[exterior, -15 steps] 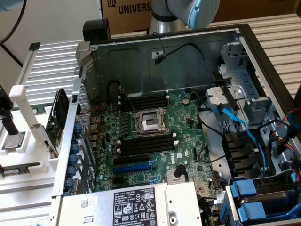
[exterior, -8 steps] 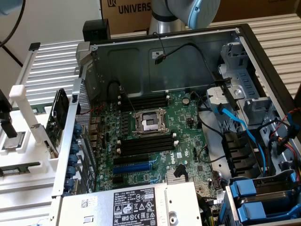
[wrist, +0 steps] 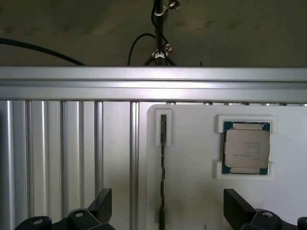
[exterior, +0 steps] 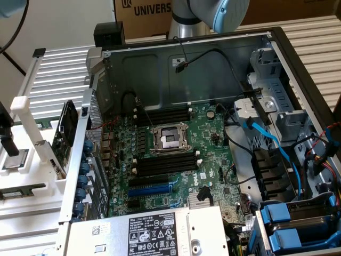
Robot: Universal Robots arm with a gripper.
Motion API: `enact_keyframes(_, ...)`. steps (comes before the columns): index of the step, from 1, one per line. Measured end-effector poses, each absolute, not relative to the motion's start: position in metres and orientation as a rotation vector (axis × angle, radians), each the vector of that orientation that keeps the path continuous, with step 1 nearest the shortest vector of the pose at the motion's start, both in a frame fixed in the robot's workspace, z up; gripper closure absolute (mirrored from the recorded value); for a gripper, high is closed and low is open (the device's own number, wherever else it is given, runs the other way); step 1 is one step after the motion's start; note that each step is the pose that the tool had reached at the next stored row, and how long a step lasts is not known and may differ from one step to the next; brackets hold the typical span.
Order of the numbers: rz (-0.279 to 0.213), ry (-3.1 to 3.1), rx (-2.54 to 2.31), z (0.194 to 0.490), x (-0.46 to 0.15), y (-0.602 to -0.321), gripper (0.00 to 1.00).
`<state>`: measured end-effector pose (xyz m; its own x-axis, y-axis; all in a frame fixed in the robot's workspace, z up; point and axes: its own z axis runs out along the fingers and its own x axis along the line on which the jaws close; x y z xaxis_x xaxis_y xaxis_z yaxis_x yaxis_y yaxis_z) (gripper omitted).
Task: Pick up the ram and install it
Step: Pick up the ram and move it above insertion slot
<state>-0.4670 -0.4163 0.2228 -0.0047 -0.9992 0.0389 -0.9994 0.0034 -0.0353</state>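
The ram (wrist: 163, 163) is a thin dark stick standing on edge in a narrow slot of a white holder tray (wrist: 192, 191). My gripper (wrist: 168, 207) hangs above it, open wide, with one black finger (wrist: 103, 203) on each side and well apart from the stick. In the exterior view the ram (exterior: 21, 190) lies in the white fixture at that view's far left, and the gripper (exterior: 6, 140) is a dark shape at the frame edge above it. The motherboard's black memory slots (exterior: 165, 162) sit inside the open computer case.
A square silver processor chip (wrist: 247, 148) rests in its own pocket of the tray beside the ram. The tray lies on a ribbed aluminium table (wrist: 62, 158). The case (exterior: 186, 69) holds a processor socket (exterior: 169, 140), blue cables (exterior: 272, 138) and a power supply (exterior: 154, 232).
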Motion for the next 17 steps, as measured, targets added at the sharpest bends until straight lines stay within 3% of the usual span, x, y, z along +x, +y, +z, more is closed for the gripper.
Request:
enact_keyframes(4,0.082,-2.223,2.214,0.2228,-0.467,-0.4163,0.01)
enact_keyframes(8,0.082,-2.223,2.214,0.2228,-0.467,-0.4163,0.16)
enact_keyframes(17,0.084,-2.226,2.217,0.2209,-0.4673,-0.4199,0.16)
